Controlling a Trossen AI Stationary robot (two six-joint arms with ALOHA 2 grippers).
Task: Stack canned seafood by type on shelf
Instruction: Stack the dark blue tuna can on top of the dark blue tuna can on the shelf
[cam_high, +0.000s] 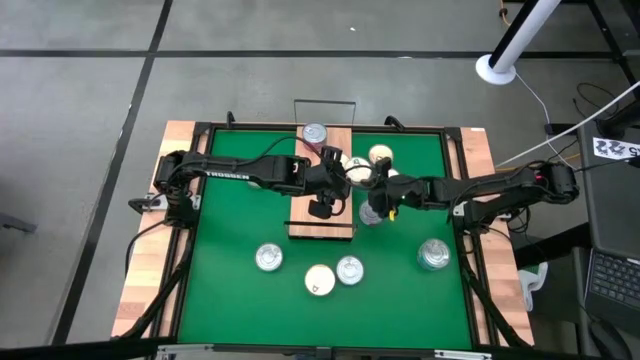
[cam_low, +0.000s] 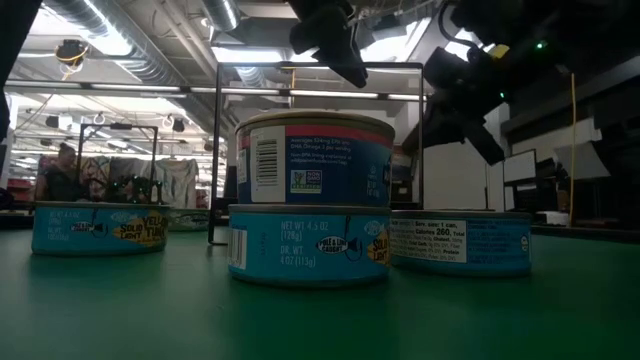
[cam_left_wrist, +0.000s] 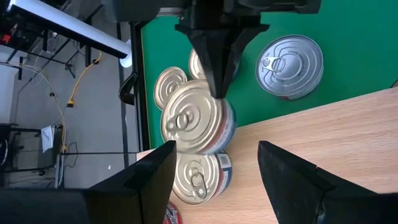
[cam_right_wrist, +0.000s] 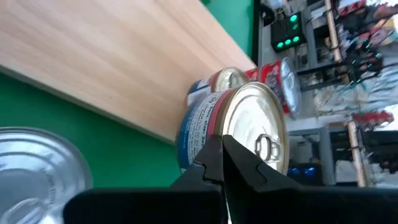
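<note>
High view: we see the shelf, a long light-brown wood-grain board with thin dark wire rails at its short ends, lying across the middle of the green mat that covers the surface. Both dark arms meet over it. The left gripper hangs above the board with its fingers spread apart and grasping nothing; in the left wrist view the two blunt dark fingers frame the bare wood. The right gripper sits at the board's right edge; in the right wrist view its fingers are pressed together with no gap, their tips against the rim of a round gold-topped tin with a pull-tab lid and a blue and red label. This tin is held by its rim above the board's edge, with a second gold-lidded tin below it on the wood. On the mat near them lies a larger silver tin with a ribbed lid. Low view: one blue-labelled tin rests stacked on another, with further flat round tins either side.
</note>
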